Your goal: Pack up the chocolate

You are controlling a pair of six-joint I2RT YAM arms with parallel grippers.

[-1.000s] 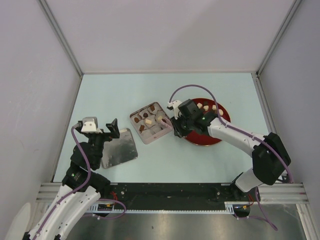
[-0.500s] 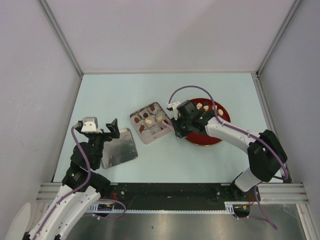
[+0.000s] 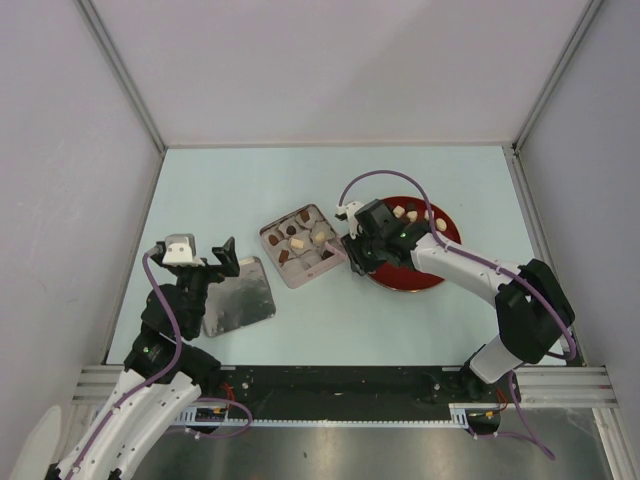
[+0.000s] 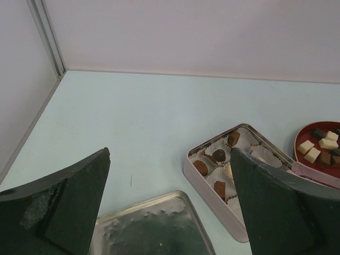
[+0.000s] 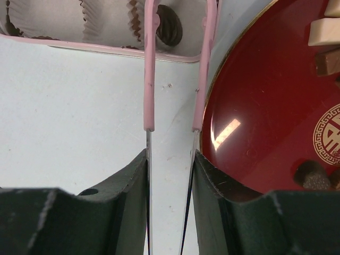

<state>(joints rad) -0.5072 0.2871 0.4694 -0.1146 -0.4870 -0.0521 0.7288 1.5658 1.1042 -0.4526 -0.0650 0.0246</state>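
From up top, got the left gripper (image 3: 215,263) spread wide and gripping nothing, hovering above a silver lid (image 3: 245,300). Ahead and off to its right, past the lid: a pinkish square tin (image 3: 266,233) lined with white paper cups (image 3: 312,262), some chocolate chunks (image 3: 291,231) already sitting in them. Then the right gripper (image 3: 352,258) just beside the tin's right edge, over the left rim of a red plate (image 3: 405,280), with more chunks on the plate behind it.

Through the left wrist cam, fingers far apart, lid (image 4: 154,228) right underneath between them, tin (image 4: 212,204) ahead and to the right with brown chunks (image 4: 219,155) in its cups. Further right, a sliver of plate (image 4: 304,139) with cream and dark pieces, plus pink tongs (image 4: 319,178) poking in.

Over on the right wrist cam, fingers clamped on the metal arms of the tongs (image 5: 150,79). Straight ahead of the gripper (image 5: 169,159), pink tips reaching over the tin's rim (image 5: 79,47), one on either side of a dark chocolate (image 5: 169,31) in a paper cup. Can't tell whether touching it. Off to the right of the fingers, plate (image 5: 255,133) with a few chunks near its edge.
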